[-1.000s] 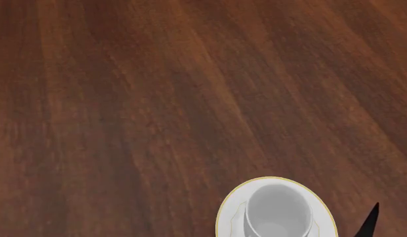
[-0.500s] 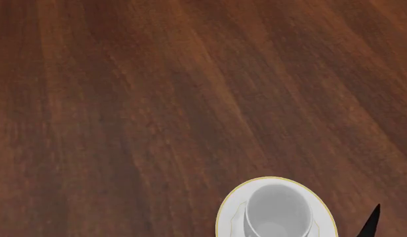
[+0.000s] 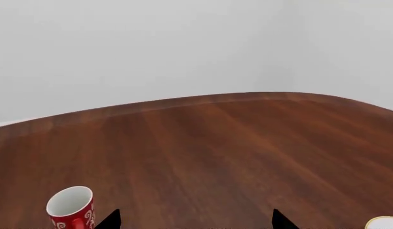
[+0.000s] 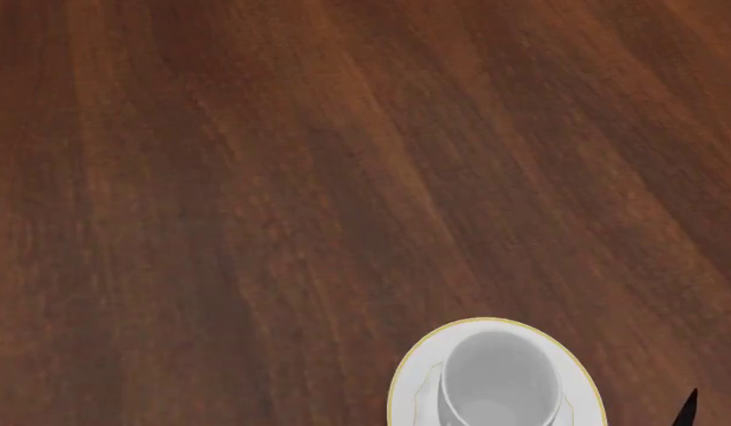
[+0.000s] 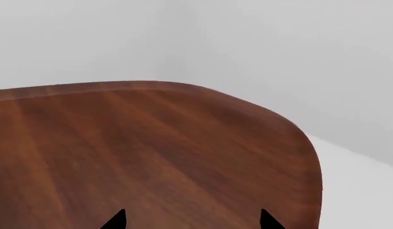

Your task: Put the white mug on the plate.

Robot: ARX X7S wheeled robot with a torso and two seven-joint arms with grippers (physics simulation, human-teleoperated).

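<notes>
While the white mug (image 4: 500, 377) is standing upright on the plate (image 4: 413, 386), both arms are hovering apart from it over the dark wooden counter (image 4: 283, 177). The right gripper (image 5: 192, 220) is showing two black tips spread wide with bare wood between them, so its jaws are standing open and holding nothing; in the head view one tip is poking in just beside the plate. The left gripper (image 3: 193, 220) is likewise holding its jaws open and empty. A red mug (image 3: 72, 207) with white curling patterns is sitting just outside one left tip, and a white rim is peeking in beyond the other. No readable writing is showing on either mug.
</notes>
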